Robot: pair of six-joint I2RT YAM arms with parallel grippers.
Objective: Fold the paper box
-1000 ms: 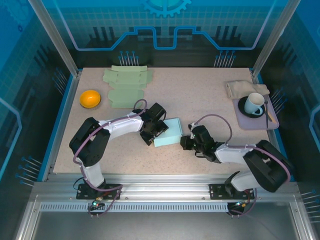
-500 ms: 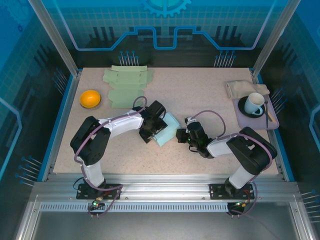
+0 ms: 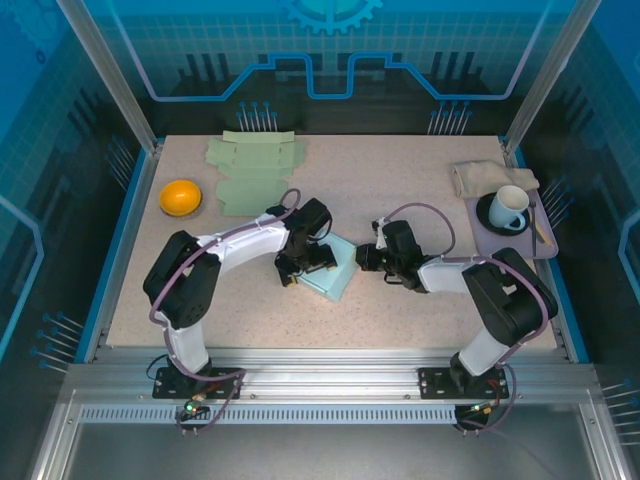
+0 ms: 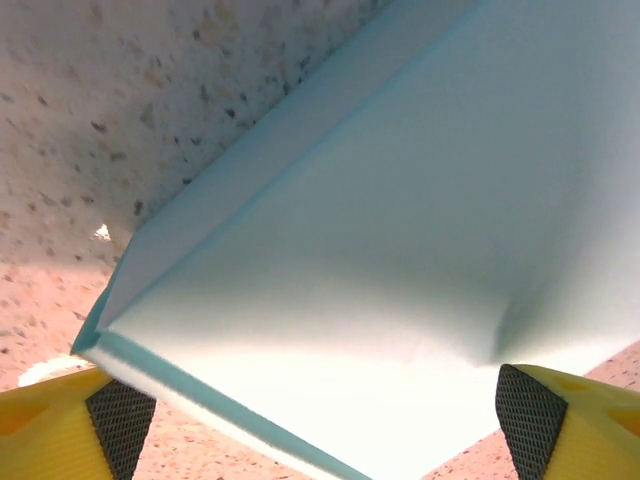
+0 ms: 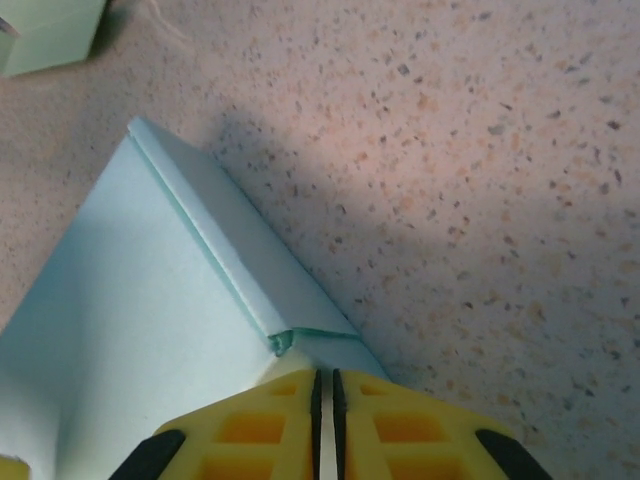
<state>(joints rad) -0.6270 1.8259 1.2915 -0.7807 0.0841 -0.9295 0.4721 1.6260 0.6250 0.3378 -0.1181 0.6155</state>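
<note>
The light blue paper box (image 3: 336, 270) stands folded up at the middle of the table, turned like a diamond. My left gripper (image 3: 304, 262) sits over its left side. In the left wrist view the box (image 4: 380, 230) spans the space between the two wide-apart pads (image 4: 122, 425), so this gripper (image 4: 325, 435) is open. My right gripper (image 3: 366, 257) is at the box's right corner. In the right wrist view it (image 5: 325, 378) is shut, its tips against the box's folded edge (image 5: 250, 270), where a small tab sticks up.
Flat pale green box blanks (image 3: 250, 170) lie at the back left, with an orange bowl (image 3: 181, 197) beside them. At the back right a purple tray (image 3: 545, 245) carries a cup (image 3: 509, 207) on a dark saucer, with a beige cloth (image 3: 490, 176) behind it.
The box has swung round from a tilted pose and now lies turned like a diamond. My left gripper has opened a little wider. My right gripper has moved toward the back, to the box's right corner.
</note>
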